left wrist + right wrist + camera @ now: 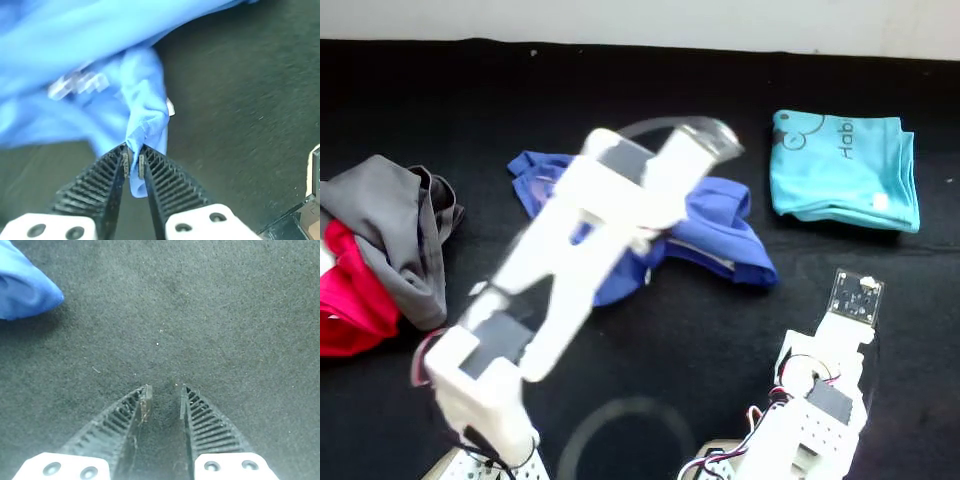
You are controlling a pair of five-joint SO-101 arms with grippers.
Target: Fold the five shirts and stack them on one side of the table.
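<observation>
The left gripper (132,162) is clamping a thin edge of the blue shirt (75,45), which is lying crumpled mid-table; the right gripper (162,402) is hanging parted and empty over the black tabletop (225,315). Such a slim bite is probably risking slipping free under tension

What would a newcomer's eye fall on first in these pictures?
First, the big white left arm stretched over the middle of the table, its jaws shut on a fold of the crumpled blue shirt. Next, the neatly folded turquoise shirt at the far right, and the loose heap of a grey shirt and a red shirt at the left edge.
</observation>
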